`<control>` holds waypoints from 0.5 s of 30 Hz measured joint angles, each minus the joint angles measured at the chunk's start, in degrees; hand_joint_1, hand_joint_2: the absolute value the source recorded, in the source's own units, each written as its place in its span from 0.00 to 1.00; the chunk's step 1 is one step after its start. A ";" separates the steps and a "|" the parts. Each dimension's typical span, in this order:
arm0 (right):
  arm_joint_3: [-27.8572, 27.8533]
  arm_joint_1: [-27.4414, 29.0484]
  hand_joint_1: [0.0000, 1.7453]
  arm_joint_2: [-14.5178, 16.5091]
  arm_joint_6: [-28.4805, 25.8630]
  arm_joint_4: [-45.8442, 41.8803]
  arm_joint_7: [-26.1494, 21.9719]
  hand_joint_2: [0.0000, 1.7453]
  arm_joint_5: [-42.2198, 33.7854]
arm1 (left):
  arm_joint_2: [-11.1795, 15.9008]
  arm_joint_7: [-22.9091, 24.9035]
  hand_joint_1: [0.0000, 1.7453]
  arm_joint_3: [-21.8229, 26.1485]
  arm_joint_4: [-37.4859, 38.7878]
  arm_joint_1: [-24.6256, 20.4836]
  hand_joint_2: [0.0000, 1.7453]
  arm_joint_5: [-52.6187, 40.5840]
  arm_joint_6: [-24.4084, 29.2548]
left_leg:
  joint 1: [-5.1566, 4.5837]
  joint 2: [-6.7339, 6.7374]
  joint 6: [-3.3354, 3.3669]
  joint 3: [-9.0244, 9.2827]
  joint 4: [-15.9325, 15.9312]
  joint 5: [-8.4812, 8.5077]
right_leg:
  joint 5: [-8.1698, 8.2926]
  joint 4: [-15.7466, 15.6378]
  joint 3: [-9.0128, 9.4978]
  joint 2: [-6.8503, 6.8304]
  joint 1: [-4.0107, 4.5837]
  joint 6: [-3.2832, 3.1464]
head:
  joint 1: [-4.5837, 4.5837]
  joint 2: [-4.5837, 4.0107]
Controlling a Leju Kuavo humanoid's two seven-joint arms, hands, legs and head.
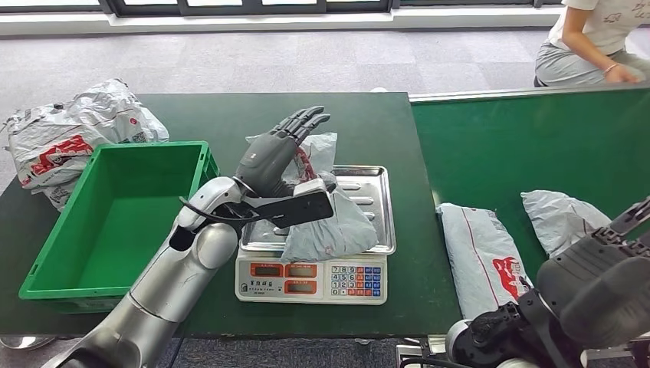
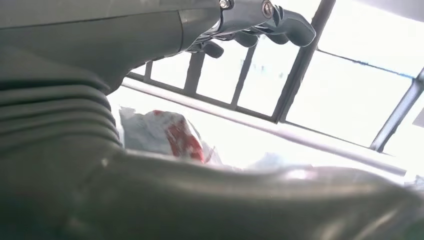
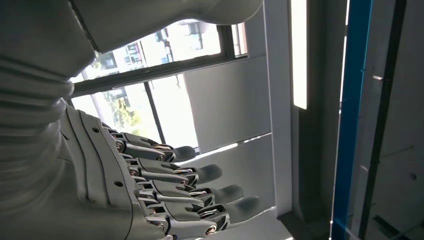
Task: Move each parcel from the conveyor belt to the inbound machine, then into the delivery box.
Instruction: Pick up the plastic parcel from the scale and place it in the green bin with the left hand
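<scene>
Starting at the left, a heap of grey parcels [image 1: 73, 138] is lying on the table beside the green delivery box [image 1: 115, 218], whose visible inside is bare, so no parcel seems delivered into it yet. Next, the left hand [image 1: 280, 149] is hovering over the parcel on the scale [image 1: 329, 226], fingers stretched apart and gripping nothing; that parcel is sitting on the inbound machine [image 1: 314, 280], halfway along. Further right, two parcels [image 1: 479, 253] are waiting on the conveyor belt [image 1: 529, 146]. The right hand [image 3: 165, 190] is hanging spread, holding nothing.
</scene>
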 joint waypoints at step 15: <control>0.51 -1.59 0.00 -0.10 1.16 1.32 2.61 1.00 -0.14 | -5.30 -0.75 0.00 -10.29 18.05 -9.41 1.00 1.44 -3.03 | 0.00 -0.01 0.00 -0.05 -0.01 0.00 | 0.01 0.00 -0.03 0.00 0.00 -0.01 | 0.01 0.00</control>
